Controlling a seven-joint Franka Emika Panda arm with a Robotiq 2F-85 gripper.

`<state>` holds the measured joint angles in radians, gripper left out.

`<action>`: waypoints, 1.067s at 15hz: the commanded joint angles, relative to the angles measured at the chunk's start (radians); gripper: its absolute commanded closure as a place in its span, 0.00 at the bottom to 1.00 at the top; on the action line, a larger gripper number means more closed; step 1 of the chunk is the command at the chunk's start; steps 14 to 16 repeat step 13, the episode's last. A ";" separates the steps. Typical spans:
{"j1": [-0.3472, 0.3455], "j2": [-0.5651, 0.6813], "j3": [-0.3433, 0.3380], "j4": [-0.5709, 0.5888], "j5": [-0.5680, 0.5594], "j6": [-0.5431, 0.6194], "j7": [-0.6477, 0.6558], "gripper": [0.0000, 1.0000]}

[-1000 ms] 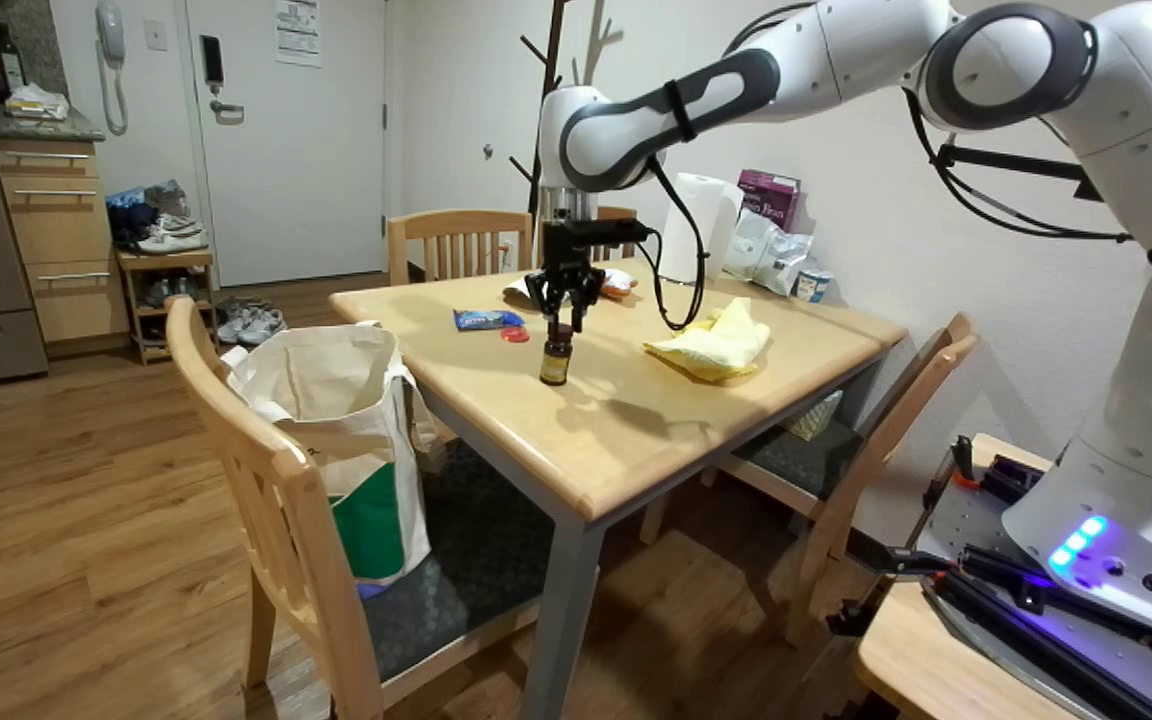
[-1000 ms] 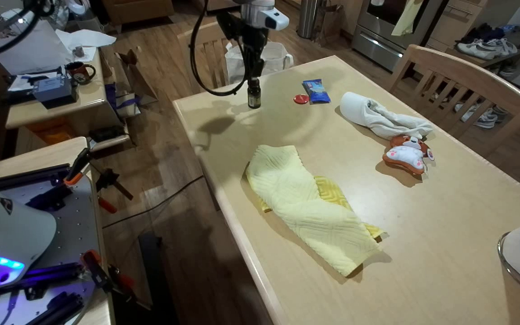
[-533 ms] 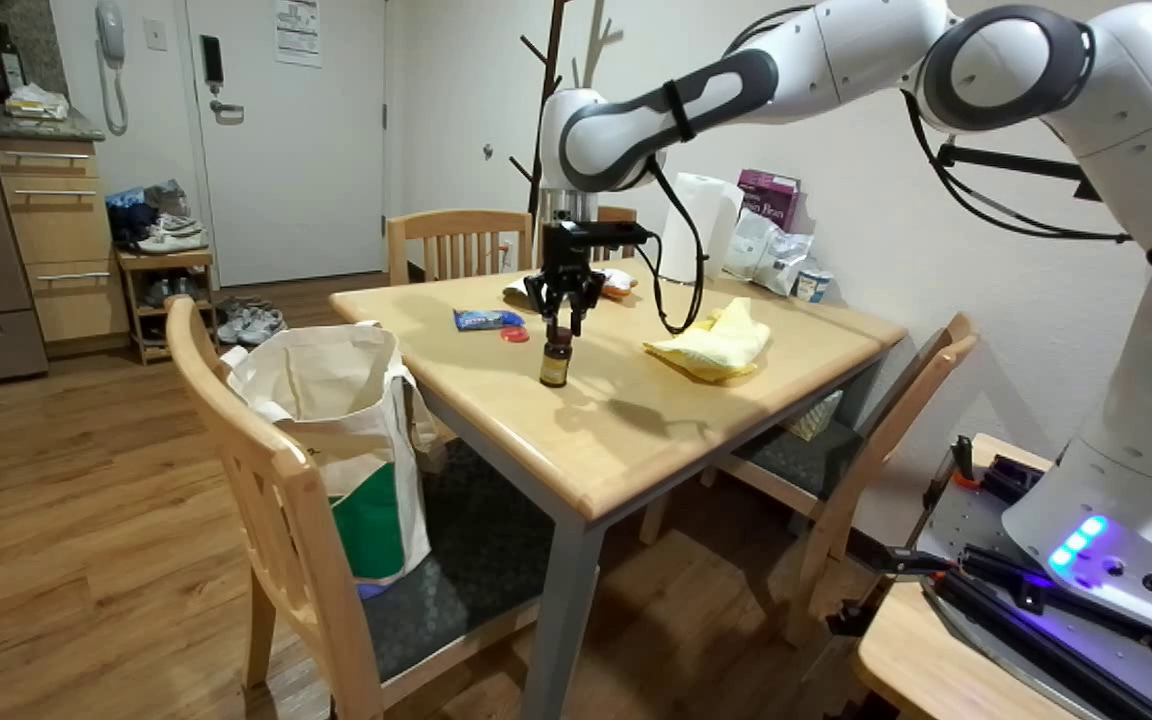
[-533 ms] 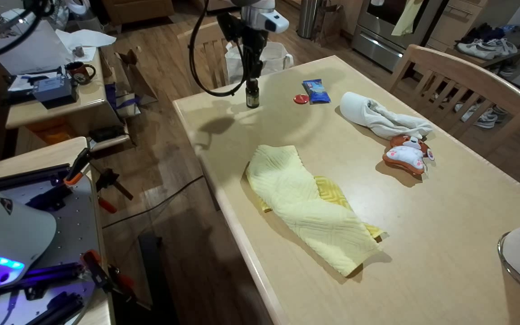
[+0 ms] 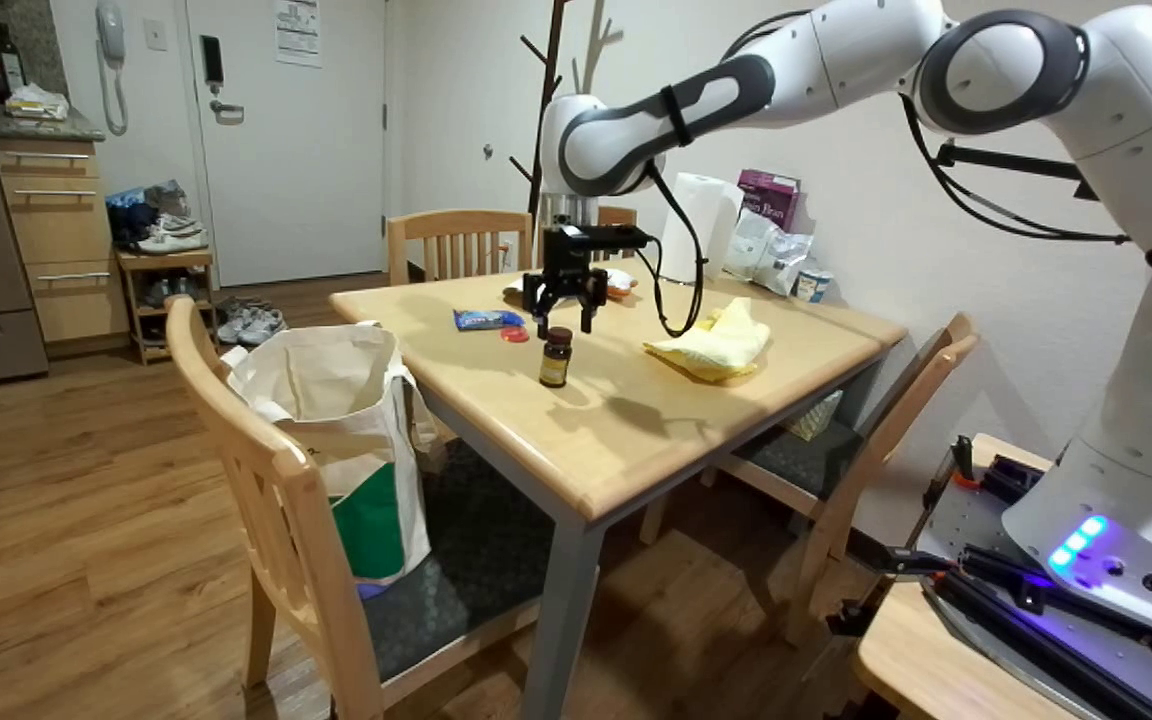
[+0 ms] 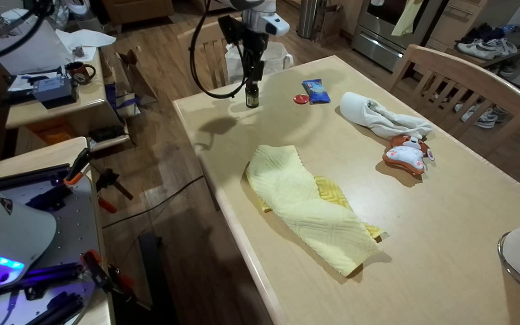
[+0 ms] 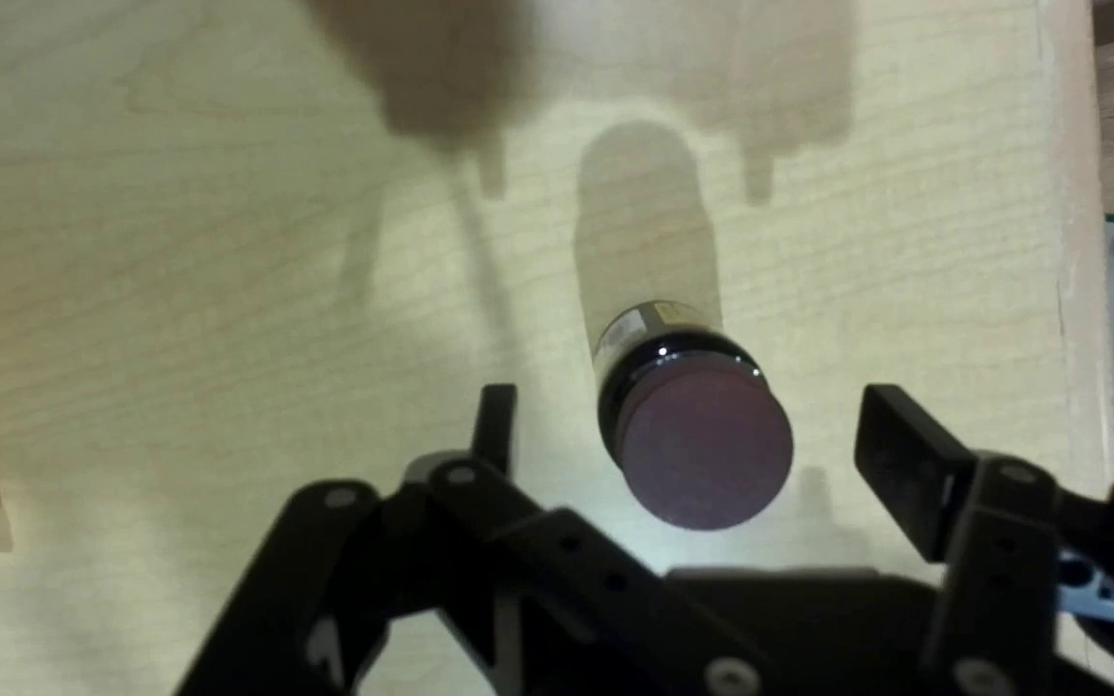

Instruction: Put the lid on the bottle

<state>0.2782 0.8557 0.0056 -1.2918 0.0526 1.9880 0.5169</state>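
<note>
The small dark brown bottle [image 5: 554,368] stands upright near the table's corner. On its top sits the reddish-brown lid [image 7: 708,447], seen from above in the wrist view as a plain round disc; whether it is screwed tight I cannot tell. My gripper [image 5: 565,326] is open just above the bottle, pointing down. In the wrist view its black fingers [image 7: 905,474] stand wide on either side of the lid, with a visible gap to it on both sides. In an exterior view the bottle [image 6: 252,98] shows just below the gripper, its top partly hidden by the fingers.
A red disc [image 6: 301,99] and a blue packet [image 6: 317,91] lie near the bottle. A yellow cloth [image 6: 305,203], a white rolled cloth [image 6: 377,115] and a plush toy [image 6: 407,154] are elsewhere on the table. The paper-towel roll [image 5: 700,225] stands farther back.
The fingers were partly closed at the lid and have now spread apart. The hand has stayed at about the same height. The bottle, lid on top, has shifted very little and stays upright.
</note>
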 commanded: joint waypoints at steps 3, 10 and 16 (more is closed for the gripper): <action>-0.015 -0.084 -0.003 -0.004 0.005 -0.101 -0.004 0.00; -0.013 -0.096 -0.002 0.012 -0.007 -0.082 -0.032 0.00; -0.013 -0.096 -0.001 0.010 -0.007 -0.082 -0.034 0.00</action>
